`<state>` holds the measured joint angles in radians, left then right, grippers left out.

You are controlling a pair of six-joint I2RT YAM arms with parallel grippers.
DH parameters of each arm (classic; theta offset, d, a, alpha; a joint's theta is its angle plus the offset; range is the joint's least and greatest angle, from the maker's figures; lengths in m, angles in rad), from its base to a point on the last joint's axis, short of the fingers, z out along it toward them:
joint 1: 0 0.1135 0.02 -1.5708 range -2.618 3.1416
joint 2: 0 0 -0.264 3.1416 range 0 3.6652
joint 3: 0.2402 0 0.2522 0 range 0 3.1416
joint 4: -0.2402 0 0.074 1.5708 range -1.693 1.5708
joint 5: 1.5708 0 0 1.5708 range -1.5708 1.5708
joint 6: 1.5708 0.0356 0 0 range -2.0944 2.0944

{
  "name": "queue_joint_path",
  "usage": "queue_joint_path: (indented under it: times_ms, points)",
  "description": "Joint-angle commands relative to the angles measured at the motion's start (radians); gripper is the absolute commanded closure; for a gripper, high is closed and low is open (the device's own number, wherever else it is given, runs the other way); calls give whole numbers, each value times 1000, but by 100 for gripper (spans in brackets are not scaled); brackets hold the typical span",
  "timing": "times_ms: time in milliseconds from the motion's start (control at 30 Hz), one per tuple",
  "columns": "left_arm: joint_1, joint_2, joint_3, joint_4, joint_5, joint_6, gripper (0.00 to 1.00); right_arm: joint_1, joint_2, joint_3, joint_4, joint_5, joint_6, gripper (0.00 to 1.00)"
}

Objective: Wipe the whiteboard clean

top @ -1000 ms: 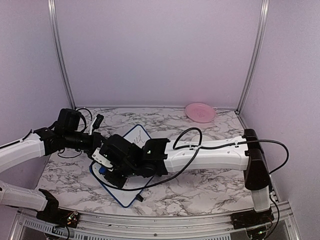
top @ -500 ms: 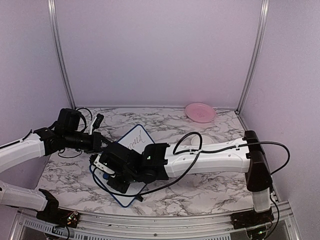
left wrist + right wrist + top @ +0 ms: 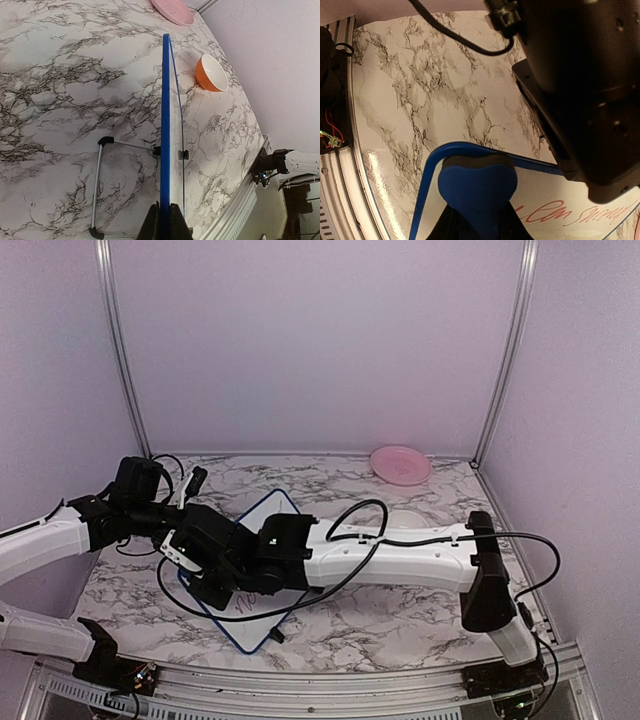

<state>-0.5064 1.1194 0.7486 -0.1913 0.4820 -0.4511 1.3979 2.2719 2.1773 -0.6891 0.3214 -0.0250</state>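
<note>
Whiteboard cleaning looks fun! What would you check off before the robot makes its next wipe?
1. Board held steady: the left gripper is shut on the whiteboard at its blue edge. Ok.
2. Wiper in hand: the right gripper is shut on the blue eraser. Ok.
3. Eraser placed on the board: it sits over a rounded corner. Whether it presses on the surface: cannot tell.
4. Board wiped clean: red writing shows beside the eraser. Not ok.
5. Support: the metal stand behind the board rests on the table. Ok.
6. Room to wipe: the orange bowl sits apart from the board. Ok.
</note>
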Motion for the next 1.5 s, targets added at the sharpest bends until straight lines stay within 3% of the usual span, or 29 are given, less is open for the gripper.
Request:
queue_joint_path:
  times_ms: [0,233,367,500,900,1167,1467]
  points:
    - [-11,3,3,-4,-1,-12,100,-1,-7,-95,-7,-6,5,100]
    - [-11,13,6,-5,0,-5,100,12,-129,-405,76,-70,8,100]
    - [-12,17,8,-5,-2,-3,100,18,-164,-496,86,-79,7,100]
    - [-11,21,9,-6,-1,-7,100,17,-175,-485,115,-73,4,100]
    - [-11,26,14,-7,-2,0,100,-31,-104,-233,102,11,-13,100]
    - [-11,34,20,-7,-9,6,100,-114,-209,-462,344,-103,38,100]
    - [-11,42,23,-7,-14,6,100,-144,-243,-553,392,-75,92,100]
